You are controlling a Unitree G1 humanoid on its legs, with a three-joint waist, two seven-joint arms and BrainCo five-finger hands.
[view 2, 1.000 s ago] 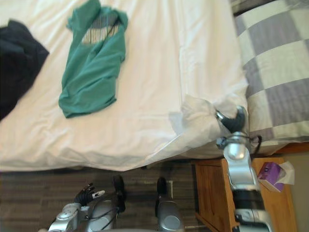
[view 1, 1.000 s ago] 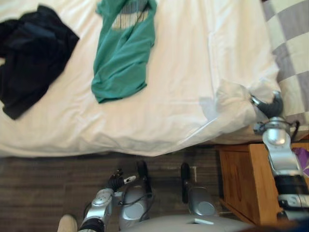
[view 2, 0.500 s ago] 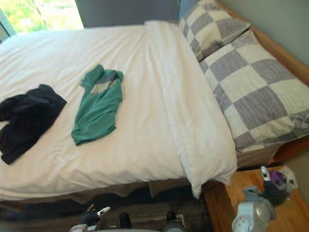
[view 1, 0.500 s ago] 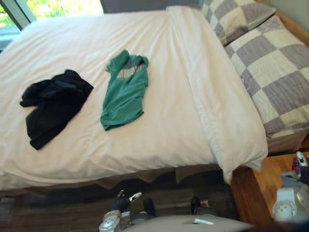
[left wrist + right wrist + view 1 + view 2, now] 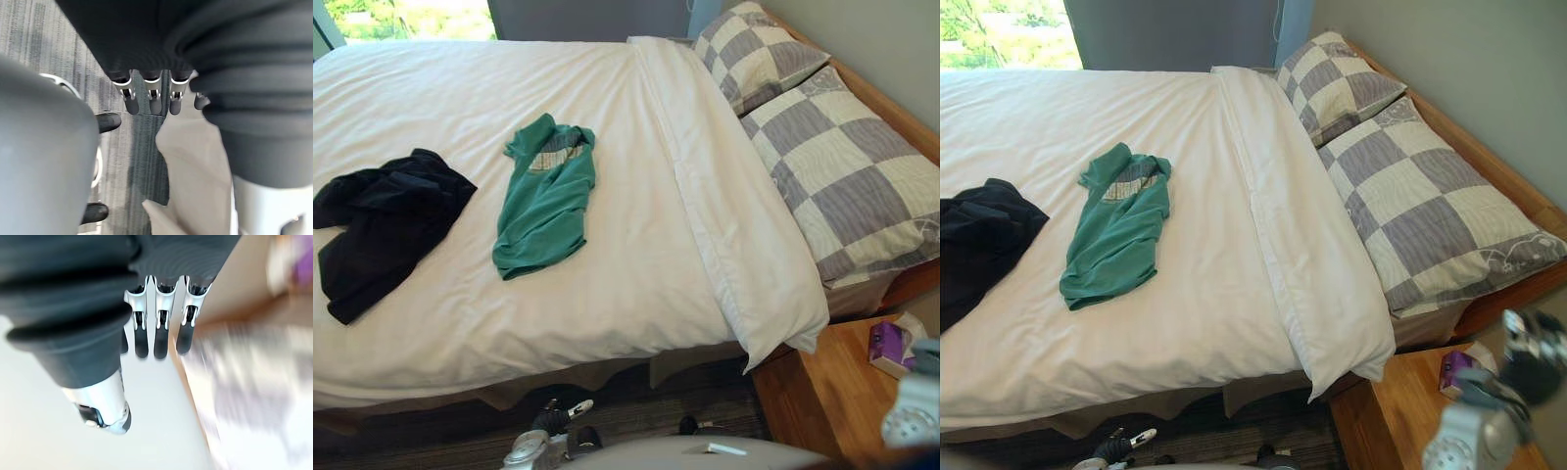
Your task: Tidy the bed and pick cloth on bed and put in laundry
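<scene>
- Left hand: low beside the bed; fingers relaxed, nearly straight, holding nothing.
- Right hand: raised above the nightstand; fingers extended, empty.

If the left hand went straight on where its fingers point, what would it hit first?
The left hand would probably meet the dark floor, close beside the cream cloth; depth is unclear.

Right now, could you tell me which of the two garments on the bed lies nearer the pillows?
The green shirt: it lies between the black garment and the checked pillows.
</scene>
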